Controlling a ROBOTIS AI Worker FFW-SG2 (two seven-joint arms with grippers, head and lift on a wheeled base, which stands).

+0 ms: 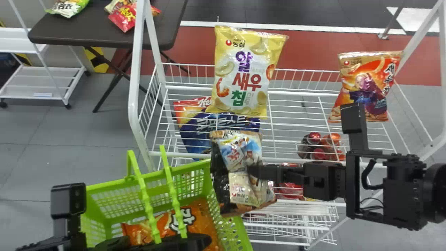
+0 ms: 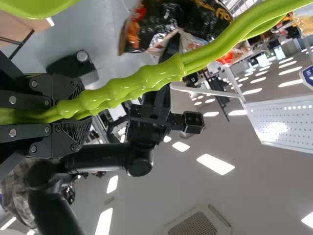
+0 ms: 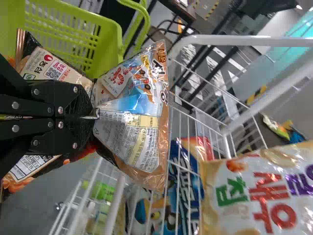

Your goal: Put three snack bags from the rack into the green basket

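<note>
The right pincer point(image 1: 251, 171) pinches a snack bag point(image 1: 242, 153) tight, with the green basket point(image 1: 191, 167) just to its left and the rack point(image 1: 133, 87) beyond it, and the left pincer point(image 1: 170, 241) grips the basket's handle point(image 1: 147, 202).

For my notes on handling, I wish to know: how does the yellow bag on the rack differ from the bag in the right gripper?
The yellow bag rests on the rack; the held bag is creased in the jaws of the right gripper. The yellow bag is yellow and white; the held bag mixes beige, blue and black. Both are shiny, printed snack bags.
</note>
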